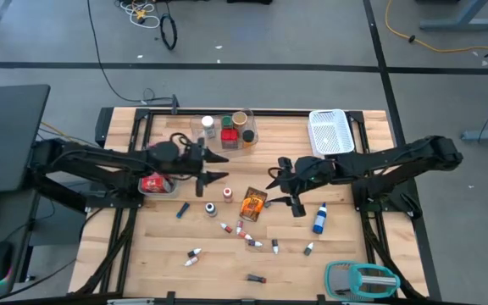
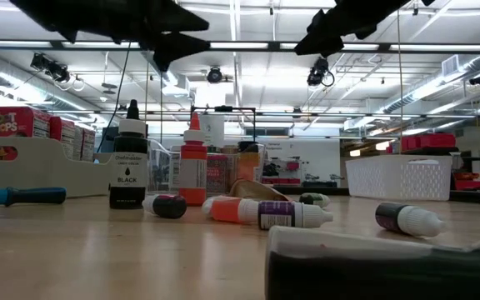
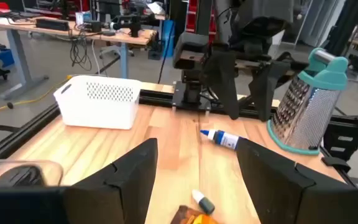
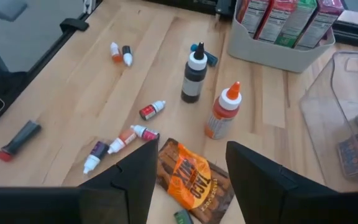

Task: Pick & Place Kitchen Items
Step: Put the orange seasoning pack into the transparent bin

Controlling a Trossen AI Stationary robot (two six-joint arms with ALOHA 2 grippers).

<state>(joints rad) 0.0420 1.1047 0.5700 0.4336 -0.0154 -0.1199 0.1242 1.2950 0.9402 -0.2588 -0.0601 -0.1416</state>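
Kitchen items lie scattered mid-table: an orange packet (image 1: 253, 204), a blue bottle (image 1: 319, 219) on its side, and an upright black bottle (image 4: 194, 78) beside an orange-capped bottle (image 4: 224, 112). Several tiny vials (image 1: 251, 240) lie nearer the front. My left gripper (image 1: 220, 168) hangs open above the table, left of the packet and pointing right. My right gripper (image 1: 273, 179) is open too. It hangs above the packet's right side and points left and down at the packet (image 4: 191, 183). Nothing sits between either pair of fingers.
A clear tray (image 1: 227, 129) with jars stands at the far middle and a white mesh basket (image 1: 330, 131) at the far right. A grey bin (image 1: 155, 182) of boxes sits under the left arm. A teal-and-grey grater (image 1: 363, 280) stands at the near right.
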